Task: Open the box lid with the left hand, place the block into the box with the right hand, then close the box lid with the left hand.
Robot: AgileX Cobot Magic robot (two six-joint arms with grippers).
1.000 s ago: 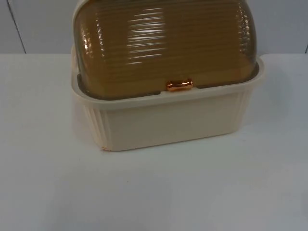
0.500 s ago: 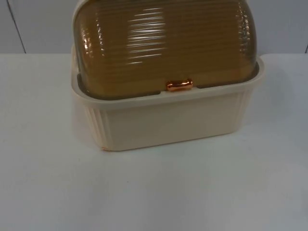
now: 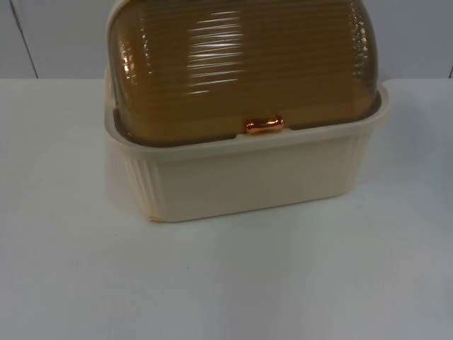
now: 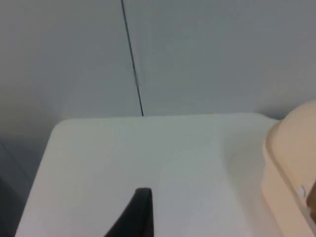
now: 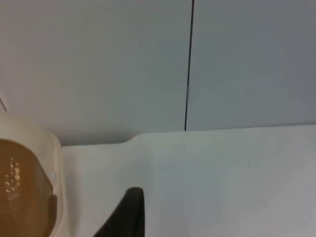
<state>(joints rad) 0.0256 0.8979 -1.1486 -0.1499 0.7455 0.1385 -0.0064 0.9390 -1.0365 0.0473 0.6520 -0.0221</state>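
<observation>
While the box [image 3: 241, 170] sits shut near the far edge of the table [image 3: 226, 283], no step of the job looks started yet. The box is cream and has ribbed sides. Its brown see-through lid [image 3: 241, 64] is a round dome, pulled all the way down. A small shiny copper handle [image 3: 264, 125] sits on the front lip of the lid, at about 6 o'clock on the dome, and it faces the open table. That seems a good spot for it, because a gripper coming from the front could hook it and roll the lid up and back toward 12 o'clock. I cannot find the block, so I cannot say where it waits. The left gripper [image 4: 136, 215] hangs over bare table, with the cream corner of the box off at its 3 o'clock. It looks like it is waiting. One black fingertip is all I can make out, so I cannot tell if it is open or closed. The right gripper [image 5: 127, 212] hangs over the table too, with the box and its brown lid at its 9 o'clock, and I cannot tell its state either. Behind it all stands the grey wall [image 3: 417, 35].
</observation>
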